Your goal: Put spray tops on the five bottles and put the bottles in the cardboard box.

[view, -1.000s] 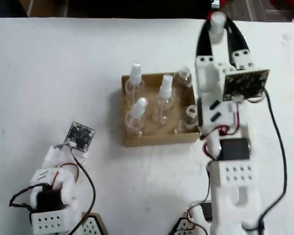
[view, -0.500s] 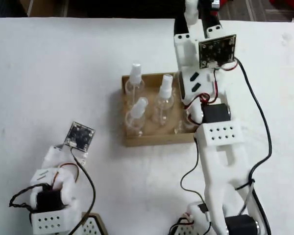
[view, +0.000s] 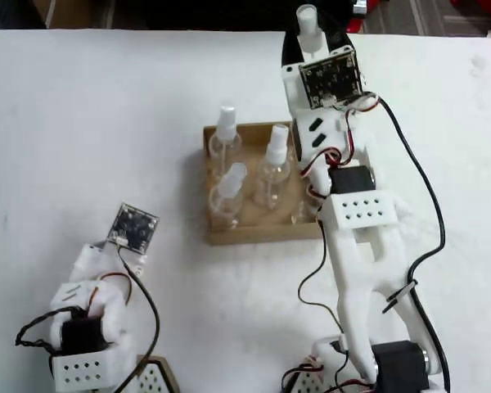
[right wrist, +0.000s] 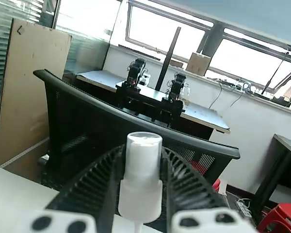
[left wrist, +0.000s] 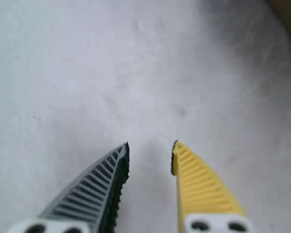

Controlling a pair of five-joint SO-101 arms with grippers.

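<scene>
The right jaws clamp a white spray top [right wrist: 143,174] upright beyond the far side of the cardboard box [view: 262,236], while the left jaws stand narrowly parted over the bare counter [left wrist: 87,73].

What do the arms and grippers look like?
Left arm and right arm: white shells, black servos, black and red cables, square camera boards. Left gripper: one grey, one yellow ribbed finger. Right gripper: black ribbed fingers.

Three spray-topped bottles [view: 272,176] — one separate spray top [view: 307,16] — one cardboard box [view: 254,235].
</scene>
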